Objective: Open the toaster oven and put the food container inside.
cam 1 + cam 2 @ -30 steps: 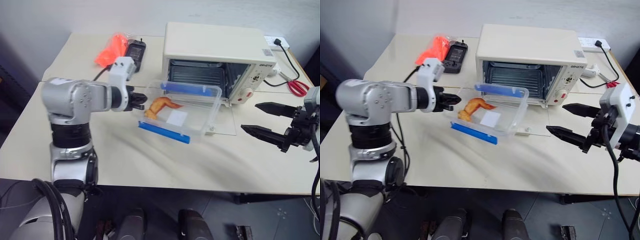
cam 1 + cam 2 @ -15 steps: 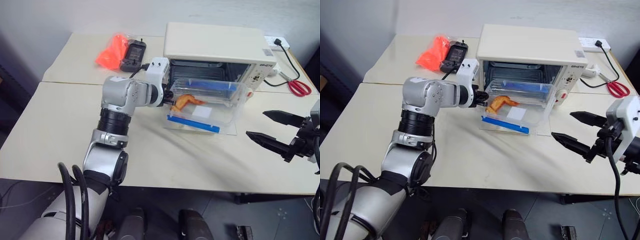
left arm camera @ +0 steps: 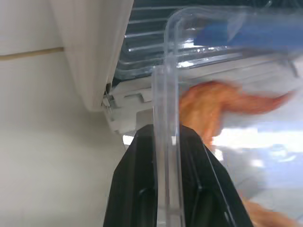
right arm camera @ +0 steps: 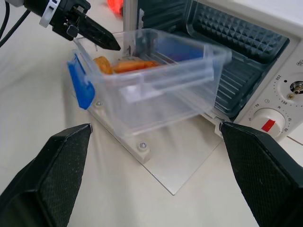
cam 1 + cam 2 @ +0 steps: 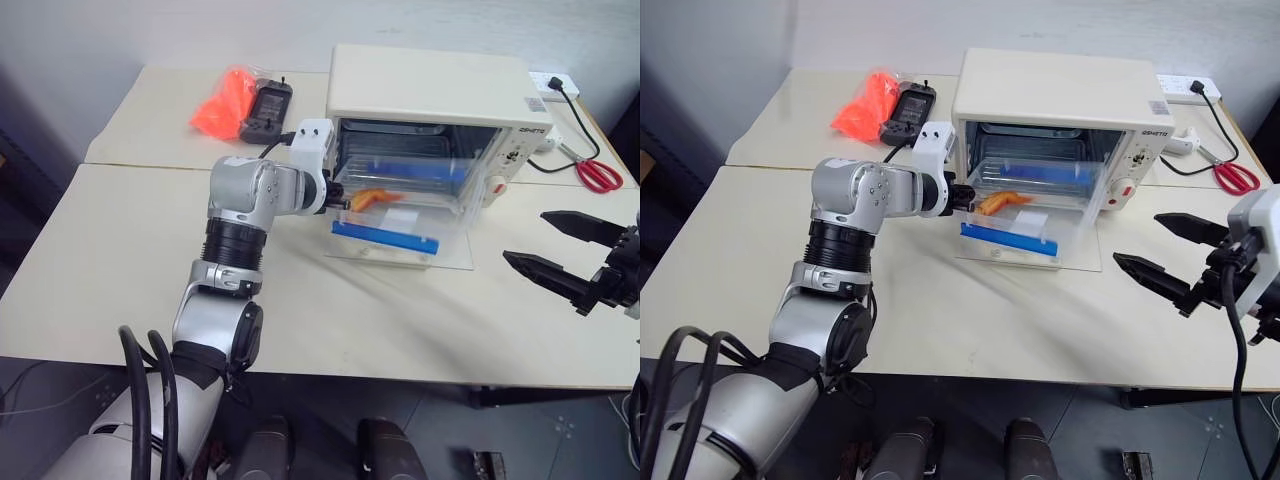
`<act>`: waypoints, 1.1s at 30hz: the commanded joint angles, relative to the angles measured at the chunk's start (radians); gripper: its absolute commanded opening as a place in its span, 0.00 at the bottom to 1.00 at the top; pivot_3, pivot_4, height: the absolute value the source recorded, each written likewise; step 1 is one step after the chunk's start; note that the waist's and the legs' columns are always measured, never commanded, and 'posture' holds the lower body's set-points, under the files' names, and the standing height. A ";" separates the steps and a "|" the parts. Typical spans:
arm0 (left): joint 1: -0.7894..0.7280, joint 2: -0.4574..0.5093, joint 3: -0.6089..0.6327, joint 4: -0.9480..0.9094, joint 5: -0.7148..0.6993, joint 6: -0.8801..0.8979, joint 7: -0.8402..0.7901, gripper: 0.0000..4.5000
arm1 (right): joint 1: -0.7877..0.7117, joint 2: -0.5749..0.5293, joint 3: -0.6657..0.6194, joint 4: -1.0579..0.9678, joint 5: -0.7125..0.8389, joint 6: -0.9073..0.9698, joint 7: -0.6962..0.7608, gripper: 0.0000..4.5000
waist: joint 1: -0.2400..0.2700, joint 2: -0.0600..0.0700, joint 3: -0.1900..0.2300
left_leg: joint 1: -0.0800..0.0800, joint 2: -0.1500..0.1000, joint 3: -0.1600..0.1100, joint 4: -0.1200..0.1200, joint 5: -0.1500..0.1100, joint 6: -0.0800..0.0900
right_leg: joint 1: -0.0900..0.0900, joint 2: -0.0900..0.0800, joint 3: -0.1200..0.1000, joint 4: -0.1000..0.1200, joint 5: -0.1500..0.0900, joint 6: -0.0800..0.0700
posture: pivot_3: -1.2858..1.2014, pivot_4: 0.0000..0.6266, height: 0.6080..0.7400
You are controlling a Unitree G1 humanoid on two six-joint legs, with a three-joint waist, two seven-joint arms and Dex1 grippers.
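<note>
So toaster oven door already down flat on counter. Left gripper jaws pinching food container wall, box at oven mouth above door. Right gripper jaws wide, empty. Left: push inside.

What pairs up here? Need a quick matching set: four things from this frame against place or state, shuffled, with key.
1. food container
2. toaster oven
3. right gripper
4. scissors

A. open, holding nothing
B. door folded down flat
C. pinched at its wall by the left gripper, over the lowered door
D. red handles, on the table right of the oven

Pairs: 1-C, 2-B, 3-A, 4-D
</note>
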 commanded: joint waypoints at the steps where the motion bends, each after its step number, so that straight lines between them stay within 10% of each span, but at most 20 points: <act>1: -0.007 0.010 0.018 -0.092 -0.022 0.027 -0.014 0.08 | -0.013 -0.006 -0.007 -0.007 0.012 -0.012 -0.004 1.00 | 0.000 0.000 0.000 | 0.000 0.000 0.000 0.000 0.000 0.000 | 0.000 0.000 0.000 0.000 0.000 0.000 | 0.52 0.24 1.00; 12: -0.050 0.041 0.071 -0.129 -0.060 -0.041 -0.062 0.08 | -0.023 0.001 0.016 -0.001 0.005 -0.017 -0.011 1.00 | 0.000 0.000 0.000 | 0.000 0.000 0.000 0.000 0.000 0.000 | 0.000 0.000 0.000 0.000 0.000 0.000 | 0.52 0.24 1.00; 26: -0.029 0.009 0.034 -0.090 -0.052 -0.050 -0.046 0.99 | -0.023 -0.004 -0.002 -0.014 0.032 0.002 -0.032 1.00 | 0.000 0.000 0.000 | 0.000 0.000 0.000 0.000 0.000 0.000 | 0.000 0.000 0.000 0.000 0.000 0.000 | 0.52 0.24 1.00; 33: 0.012 0.206 0.033 -0.306 -0.222 -0.154 -0.423 0.91 | 0.000 -0.005 -0.025 -0.075 0.093 0.035 -0.036 1.00 | -0.008 0.001 0.000 | 0.000 0.001 0.000 0.000 0.000 0.000 | -0.001 0.001 0.000 0.000 0.000 0.000 | 0.52 0.24 1.00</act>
